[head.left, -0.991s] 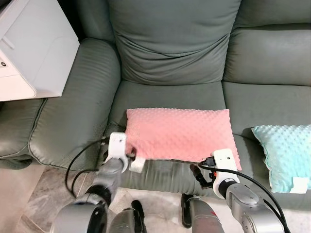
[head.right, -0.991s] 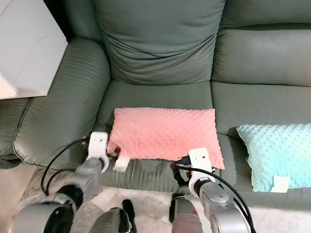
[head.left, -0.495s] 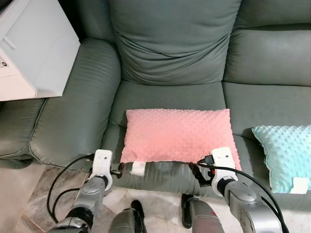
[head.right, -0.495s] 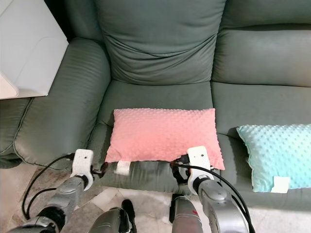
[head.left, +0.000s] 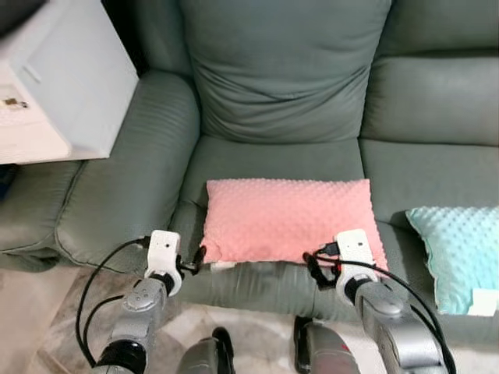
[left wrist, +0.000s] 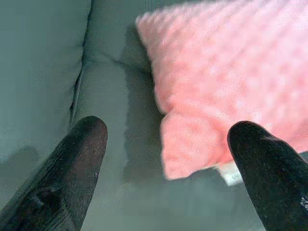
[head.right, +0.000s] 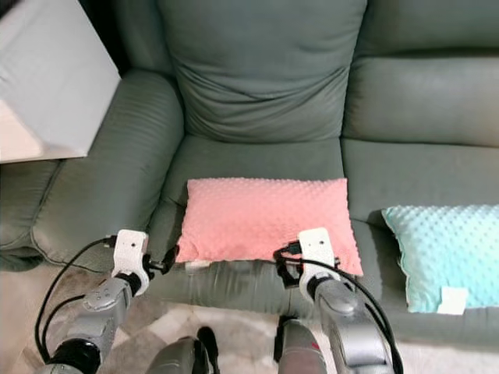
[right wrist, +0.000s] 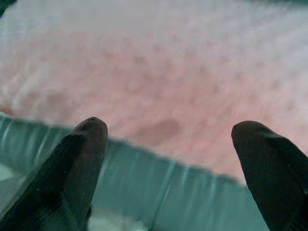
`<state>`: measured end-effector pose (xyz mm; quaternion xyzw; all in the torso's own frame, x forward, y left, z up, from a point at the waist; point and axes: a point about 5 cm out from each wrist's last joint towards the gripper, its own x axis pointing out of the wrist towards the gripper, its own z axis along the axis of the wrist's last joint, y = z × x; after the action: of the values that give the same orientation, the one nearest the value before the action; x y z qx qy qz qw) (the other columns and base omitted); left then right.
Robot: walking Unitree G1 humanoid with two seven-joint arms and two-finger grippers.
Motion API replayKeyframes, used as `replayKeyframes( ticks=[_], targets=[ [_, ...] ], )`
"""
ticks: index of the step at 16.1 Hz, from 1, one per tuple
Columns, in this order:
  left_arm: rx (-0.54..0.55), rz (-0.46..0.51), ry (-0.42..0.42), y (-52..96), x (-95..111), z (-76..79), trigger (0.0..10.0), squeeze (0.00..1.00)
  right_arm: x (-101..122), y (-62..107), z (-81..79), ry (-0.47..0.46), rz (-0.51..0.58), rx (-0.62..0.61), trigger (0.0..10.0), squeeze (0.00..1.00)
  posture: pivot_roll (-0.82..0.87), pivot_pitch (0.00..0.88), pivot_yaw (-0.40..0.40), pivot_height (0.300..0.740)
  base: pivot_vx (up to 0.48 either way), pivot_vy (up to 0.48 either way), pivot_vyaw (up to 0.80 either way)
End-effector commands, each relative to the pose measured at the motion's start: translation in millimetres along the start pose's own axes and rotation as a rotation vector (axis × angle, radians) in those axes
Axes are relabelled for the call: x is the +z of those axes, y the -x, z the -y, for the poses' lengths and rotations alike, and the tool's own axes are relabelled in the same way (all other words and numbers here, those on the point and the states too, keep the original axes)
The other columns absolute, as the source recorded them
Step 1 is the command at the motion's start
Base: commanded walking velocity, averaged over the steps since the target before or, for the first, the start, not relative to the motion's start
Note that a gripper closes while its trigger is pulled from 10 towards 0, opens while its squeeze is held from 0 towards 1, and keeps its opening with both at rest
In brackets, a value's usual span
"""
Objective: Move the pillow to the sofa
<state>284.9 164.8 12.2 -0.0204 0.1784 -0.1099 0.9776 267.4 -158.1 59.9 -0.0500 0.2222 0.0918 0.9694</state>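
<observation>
Nearest to me, my left gripper (left wrist: pixel 166 144) sits low at the front edge of the sofa (head.left: pixel 281 101), fingers spread wide with nothing between them; through its wrist camera I see the near left corner of the pink pillow (head.left: pixel 288 220) just ahead, apart from both pads. My right gripper (right wrist: pixel 168 132) is at the pillow's near right corner, also spread and holding nothing, its fingers hovering over the pink fabric and the seat's front lip.

The pillow lies flat on the left seat cushion, its long side along the front edge, its near edge about level with the lip. A small white tag pokes out under the near left corner. I judge the placing still to come, so the step in hand is taking hold cleanly.

To do it well I would keep both sets of fingers spread, bring each around its near corner before closing, and avoid dragging a fingertip across the dimpled cover, since soft fabric snags and the pillow could slide off the lip. The cables looping from each wrist hang close to the seat front, so I would watch them.

Further along, a teal pillow (head.left: pixel 460 253) rests on the right seat, near its front edge. Beyond the left armrest stands a white appliance (head.left: pixel 58 86), well apart from the work
</observation>
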Motion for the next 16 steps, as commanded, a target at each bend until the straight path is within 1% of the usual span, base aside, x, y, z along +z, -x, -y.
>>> replayKeyframes(
  ticks=[1, 3, 4, 5, 7, 9, 11, 13, 14, 15, 16],
  targets=[
    [-0.001, -0.018, 0.024, 7.0, -7, -3.3, 10.0, 0.00, -2, -0.6, 1.2, 0.000, 0.005, -0.025, 10.0, 0.00, -0.21, 0.106, 0.123, 0.740, 0.000, 0.000, 0.00],
    [-0.042, 0.000, 0.018, 3.2, 1, 5.2, 10.0, 0.00, 2, -7.8, 4.3, 0.007, 0.024, -0.047, 10.0, 0.00, -0.21, 0.041, 0.115, 0.740, 0.000, 0.000, 0.00],
    [-0.051, 0.011, 0.013, 1.0, 4, 7.2, 10.0, 0.00, 3, -10.0, 4.3, 0.006, 0.026, -0.049, 10.0, 0.00, -0.21, 0.028, 0.114, 0.740, 0.000, 0.000, 0.00],
    [-0.069, 0.038, -0.002, -3.8, 14, 10.5, 10.0, 0.00, 8, -14.0, 3.4, 0.012, 0.040, -0.054, 10.0, 0.00, -0.21, 0.000, 0.110, 0.740, 0.000, 0.000, 0.00],
    [-0.062, 0.057, -0.004, -9.4, 23, 11.5, 10.0, 0.00, 13, -17.9, 1.8, 0.014, 0.057, -0.051, 10.0, 0.00, -0.21, 0.000, 0.111, 0.740, 0.000, 0.000, 0.00],
    [-0.015, 0.094, 0.007, -18.3, 41, 11.6, 10.0, 0.00, 22, -24.9, 4.5, 0.023, 0.096, -0.066, 10.0, 0.00, -0.23, 0.000, 0.108, 0.740, 0.000, 0.000, 0.00],
    [0.010, 0.105, 0.001, -17.7, 43, 9.1, 10.0, 0.00, 24, -23.6, 9.1, 0.026, 0.122, -0.090, 10.0, 0.00, -0.23, 0.000, 0.107, 0.740, 0.000, 0.000, 0.00],
    [0.030, 0.132, 0.027, -10.9, 42, 2.3, 10.0, 0.00, 26, -16.8, 20.8, 0.004, 0.185, -0.146, 10.0, 0.00, -0.22, 0.000, 0.101, 0.740, 0.000, 0.000, 0.00],
    [0.074, 0.151, 0.020, -6.8, 41, -3.2, 10.0, 0.00, 25, -13.6, 24.7, -0.009, 0.208, -0.165, 10.0, 0.00, -0.22, 0.000, 0.097, 0.740, 0.000, 0.000, 0.00],
    [0.105, 0.152, 0.029, -5.2, 40, -6.0, 10.0, 0.00, 23, -11.0, 25.4, -0.017, 0.216, -0.170, 10.0, 0.00, -0.22, 0.000, 0.094, 0.740, 0.000, 0.000, 0.00],
    [0.172, 0.135, 0.045, -4.4, 38, -11.8, 10.0, 0.00, 21, -7.7, 26.0, -0.017, 0.227, -0.174, 10.0, 0.00, -0.23, 0.000, 0.091, 0.740, 0.000, 0.000, 0.00]
  ],
)
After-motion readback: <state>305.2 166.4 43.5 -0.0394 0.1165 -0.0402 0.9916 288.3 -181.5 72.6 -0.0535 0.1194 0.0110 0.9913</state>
